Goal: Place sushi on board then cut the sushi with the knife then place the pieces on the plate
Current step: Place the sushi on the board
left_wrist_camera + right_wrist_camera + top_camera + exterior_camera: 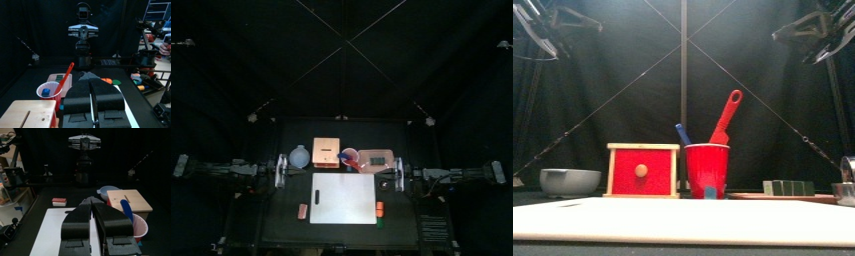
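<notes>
The dark green sushi roll lies on the pink tray at the back right, also seen from above as the sushi roll. The red cup holds a red knife and a blue knife. The white board lies bare at the front middle. My left gripper hangs shut beyond the board's left edge, and my right gripper hangs shut beyond its right edge, both high above the table. In the wrist views the left gripper and the right gripper hold nothing.
A wooden box with a red drawer front stands left of the cup. A blue-grey bowl sits further left. Small toy foods lie beside the board: a pink one on its left, an orange one on its right.
</notes>
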